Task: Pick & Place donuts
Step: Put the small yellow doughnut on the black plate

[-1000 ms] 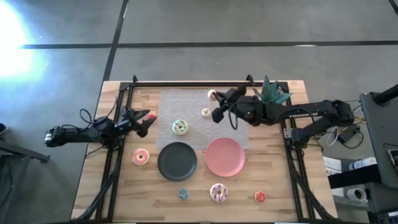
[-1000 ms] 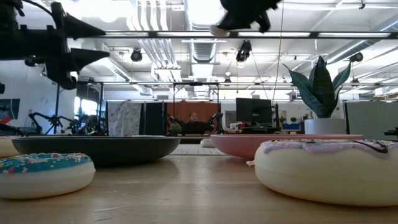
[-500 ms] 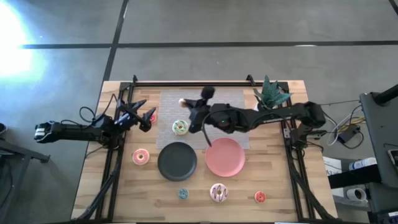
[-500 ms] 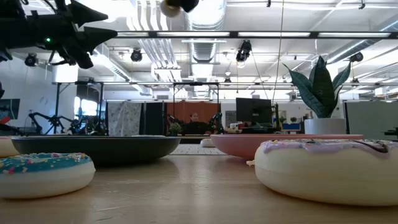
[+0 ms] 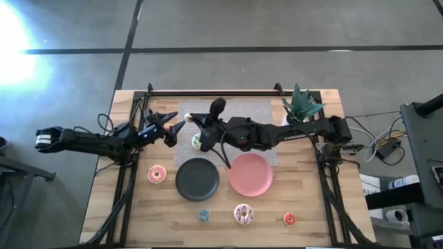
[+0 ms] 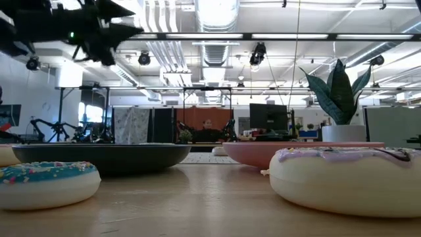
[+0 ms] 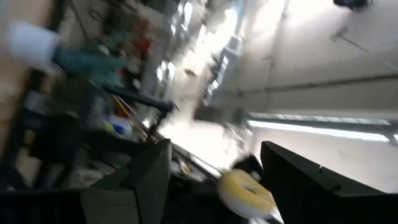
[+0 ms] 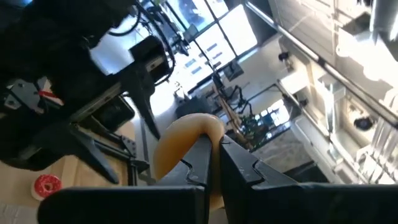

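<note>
High view shows right gripper (image 5: 199,119) pinching a tan donut (image 8: 185,144) toward spread left gripper (image 5: 174,122) at nine o'clock; the handover likely needs steady alignment

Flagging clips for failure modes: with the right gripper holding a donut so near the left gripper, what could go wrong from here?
The right gripper pinches the tan donut only by its rim, above the table; it could slip and drop.
The open left gripper sits very close to it, so the fingers may collide.
The right arm hangs over the green donut and might knock it if lowered.
</note>
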Robot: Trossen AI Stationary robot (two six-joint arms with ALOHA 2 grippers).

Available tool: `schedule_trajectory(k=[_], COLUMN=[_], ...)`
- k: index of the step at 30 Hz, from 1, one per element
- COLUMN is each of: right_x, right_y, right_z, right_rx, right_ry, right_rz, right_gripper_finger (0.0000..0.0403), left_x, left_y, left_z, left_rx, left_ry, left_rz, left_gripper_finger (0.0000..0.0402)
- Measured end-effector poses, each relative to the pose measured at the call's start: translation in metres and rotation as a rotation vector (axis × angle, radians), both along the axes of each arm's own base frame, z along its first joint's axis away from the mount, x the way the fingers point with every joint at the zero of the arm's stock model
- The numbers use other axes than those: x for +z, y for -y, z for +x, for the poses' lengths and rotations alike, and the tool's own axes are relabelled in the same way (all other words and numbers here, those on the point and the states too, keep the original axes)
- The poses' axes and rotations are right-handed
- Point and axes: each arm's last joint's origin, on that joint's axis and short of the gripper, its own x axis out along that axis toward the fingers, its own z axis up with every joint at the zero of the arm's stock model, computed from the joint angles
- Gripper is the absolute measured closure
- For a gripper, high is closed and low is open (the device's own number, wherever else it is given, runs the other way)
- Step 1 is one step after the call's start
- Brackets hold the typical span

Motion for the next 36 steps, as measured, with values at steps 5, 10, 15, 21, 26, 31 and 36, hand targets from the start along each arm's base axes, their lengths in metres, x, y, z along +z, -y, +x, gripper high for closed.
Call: schedule_trajectory(k=[5,10,15,21,26,31,36], right_x=[0.000,0.005,0.013,0.018,0.018,0.020,0.022], right_y=[-0.010,-0.019,-0.029,-0.037,-0.041,-0.042,-0.042], right_z=[-0.001,-0.002,-0.004,-0.006,-0.006,-0.007,-0.007], right_rx=[0.026,0.043,0.047,0.052,0.063,0.067,0.064], right_ry=[-0.051,-0.045,-0.005,0.019,0.022,0.036,0.041], right_rz=[-0.110,-0.189,-0.281,-0.341,-0.345,-0.361,-0.397], right_gripper_finger=[0.0390,0.0390,0.0390,0.0390,0.0390,0.0390,0.0390], left_x=[0.014,0.034,0.052,0.060,0.071,0.078,0.079], left_y=[0.004,0.007,0.007,0.008,0.008,0.009,0.009], left_z=[0.008,0.016,0.022,0.028,0.031,0.036,0.042], left_rx=[-0.146,-0.261,-0.305,-0.337,-0.352,-0.390,-0.416], left_ry=[0.033,0.072,0.099,0.108,0.135,0.143,0.132], left_rz=[0.045,0.091,0.133,0.143,0.158,0.182,0.189], left_gripper_finger=[0.0206,0.0211,0.0211,0.0211,0.0211,0.0211,0.0211])
